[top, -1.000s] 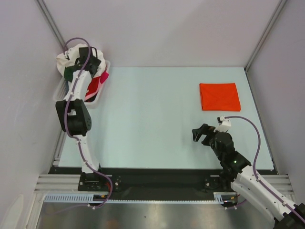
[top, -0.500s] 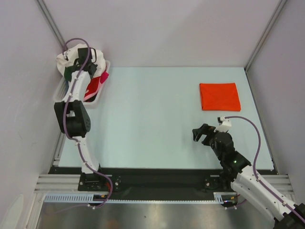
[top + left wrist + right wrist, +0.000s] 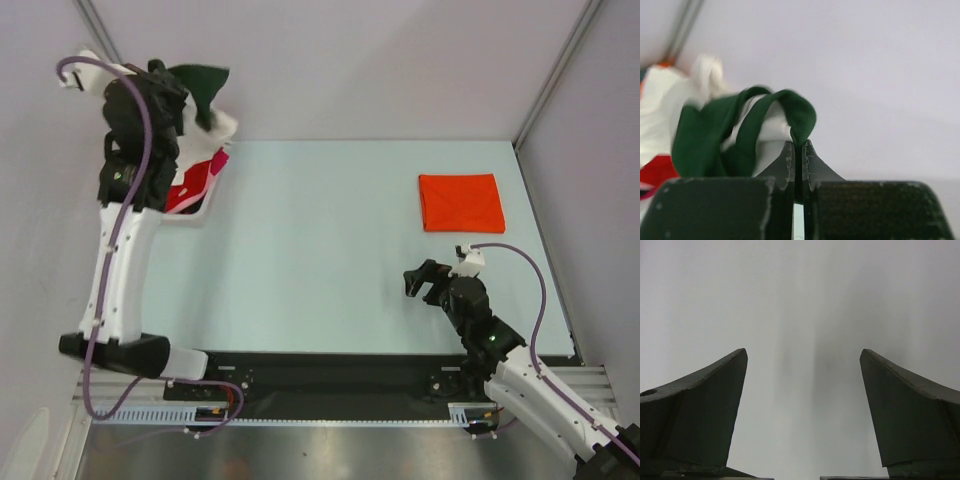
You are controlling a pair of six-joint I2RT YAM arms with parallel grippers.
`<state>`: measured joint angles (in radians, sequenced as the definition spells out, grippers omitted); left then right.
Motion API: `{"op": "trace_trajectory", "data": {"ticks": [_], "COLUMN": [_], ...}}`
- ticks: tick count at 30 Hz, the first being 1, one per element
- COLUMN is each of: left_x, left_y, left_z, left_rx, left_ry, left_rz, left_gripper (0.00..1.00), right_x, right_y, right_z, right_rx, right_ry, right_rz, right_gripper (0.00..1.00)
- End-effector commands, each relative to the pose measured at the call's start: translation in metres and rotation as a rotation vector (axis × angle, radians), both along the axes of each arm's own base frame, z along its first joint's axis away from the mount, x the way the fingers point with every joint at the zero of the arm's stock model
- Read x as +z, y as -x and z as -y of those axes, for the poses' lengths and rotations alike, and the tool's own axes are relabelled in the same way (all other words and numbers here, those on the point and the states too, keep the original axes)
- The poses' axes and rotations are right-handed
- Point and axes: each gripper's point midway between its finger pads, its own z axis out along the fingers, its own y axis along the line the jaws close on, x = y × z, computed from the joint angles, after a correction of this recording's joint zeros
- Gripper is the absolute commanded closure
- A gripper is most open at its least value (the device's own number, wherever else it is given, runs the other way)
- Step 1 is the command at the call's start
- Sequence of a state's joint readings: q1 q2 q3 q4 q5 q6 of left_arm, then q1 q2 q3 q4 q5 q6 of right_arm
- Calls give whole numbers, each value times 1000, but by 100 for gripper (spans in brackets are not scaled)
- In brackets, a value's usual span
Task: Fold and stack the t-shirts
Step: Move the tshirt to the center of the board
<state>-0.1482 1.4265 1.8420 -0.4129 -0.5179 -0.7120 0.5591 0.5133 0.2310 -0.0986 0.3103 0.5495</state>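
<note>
Pulling a fresh shirt out of the basket looks like the step in hand. Top view: the left gripper (image 3: 165,77) is raised over the far-left corner with the cream-and-green t-shirt (image 3: 205,80) bunched in it, dark green sleeve uppermost and cream cloth drooping toward the white basket (image 3: 192,218) just below. Whether the trailing cloth hangs free of the basket, cannot tell. Red and pink t-shirts (image 3: 192,182) lie heaped inside. One orange-red t-shirt (image 3: 460,202) lies folded square on the far right of the table (image 3: 320,240), well apart from the basket. The right gripper (image 3: 421,280) hovers low over the near right of the table, carrying nothing. Left wrist view: the fingers (image 3: 786,162) are pressed together on a fold of the green sleeve edge, a thin pinch right at the tips, with the cream body and a patch of red blurred off to the left. Right wrist view: the two fingers (image 3: 705,405) are spread wide with nothing between them, only a pale blurred surface beyond. Judgement: one shirt is done and several are left. The next move calls for carrying the pinched shirt over the open middle of the table and laying it flat. The right gripper will likely need to take a second edge, since the cloth hangs in a wad. A thin pinch may slip, and the drooping tail could drag a neighbour out of the basket.
</note>
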Motion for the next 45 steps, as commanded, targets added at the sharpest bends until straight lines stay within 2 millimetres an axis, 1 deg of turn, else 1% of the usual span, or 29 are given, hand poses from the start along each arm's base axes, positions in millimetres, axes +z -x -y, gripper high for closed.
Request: {"op": "trace_trajectory", "data": {"ticks": [1, 3, 4, 7, 9, 10, 12, 13, 15, 17, 18, 19, 23, 26, 27, 30, 31, 32, 33, 34, 35, 36, 38, 39, 41, 42, 43, 44, 45], "left_x": [124, 151, 169, 186, 183, 182, 169, 166, 151, 161, 151, 164, 171, 193, 208, 226, 222, 230, 228, 202, 205, 157, 107, 51, -4, -67, -93, -121, -170], "left_y": [78, 103, 125, 145, 139, 142, 129, 134, 121, 129, 114, 119, 106, 108, 116, 127, 125, 139, 142, 129, 149, 128, 123, 125, 126, 130, 131, 134, 141], "left_z": [23, 47, 63, 101, 125, 146, 180, 204, 238, 259, 276, 274, 281, 274, 264, 245, 243, 227, 221, 227, 212, 223, 220, 209, 184, 167, 146, 136, 121], "left_rx": [-114, -242, -319, -500, -587, -669, -780, -865, -932, -993, -1009, -1016, -1002, -975, -959, -914, -898, -876, -861, -859, -855, -855, -838, -812, -696, -627, -524, -477, -426], "left_ry": [-42, -22, 4, 78, 122, 135, 180, 190, 189, 177, 171, 176, 190, 186, 191, 178, 168, 157, 157, 141, 146, 132, 188, 208, 336, 370, 451, 469, 466], "left_rz": [322, 402, 469, 547, 541, 538, 492, 482, 438, 460, 431, 454, 473, 554, 598, 654, 641, 665, 661, 592, 611, 499, 396, 320, 263, 189, 179, 153, 94], "left_gripper": [100, 100, 100, 100, 100, 100, 100, 100, 99, 99, 98, 98, 95, 95, 95, 95, 95, 95, 95, 95, 95, 94, 94, 94, 93, 92, 92, 93, 96], "right_x": [17, 17, 17, 17, 17, 17, 17, 17, 17, 19, 18, 18, 19, 19, 20, 21, 20, 20, 20, 21, 20, 21, 20, 22, 22, 22, 22, 23, 24], "right_y": [-6, -6, -6, -7, -6, -6, -6, -5, -5, -5, -5, -5, -5, -4, -5, -5, -4, -5, -4, -5, -4, -4, -4, -4, -3, -2, -1, -1, -1], "right_z": [1, 1, 2, 5, 5, 5, 9, 11, 12, 12, 12, 13, 12, 14, 14, 15, 16, 16, 16, 15, 15, 16, 16, 15, 14, 13, 13, 13, 11], "right_rx": [-29, -28, -31, -50, -49, -50, -69, -77, -81, -81, -82, -84, -79, -88, -89, -94, -99, -98, -95, -93, -91, -92, -91, -85, -76, -71, -68, -66, -56], "right_ry": [-19, -21, -21, -17, -15, -15, -9, -11, -11, -15, -12, -10, -13, -10, -12, -10, -7, -10, -9, -12, -7, -7, -4, -8, -6, -8, -11, -10, -15], "right_rz": [45, 44, 45, 42, 42, 41, 39, 38, 43, 46, 44, 42, 45, 47, 53, 54, 51, 51, 51, 56, 54, 54, 52, 56, 56, 53, 56, 59, 65], "right_gripper": [1, 1, 1, 1, 1, 1, 1, 1, 1, 1, 1, 1, 1, 1, 1, 2, 1, 2, 2, 2, 2, 3, 4, 4, 6, 7, 8, 8, 10]}}
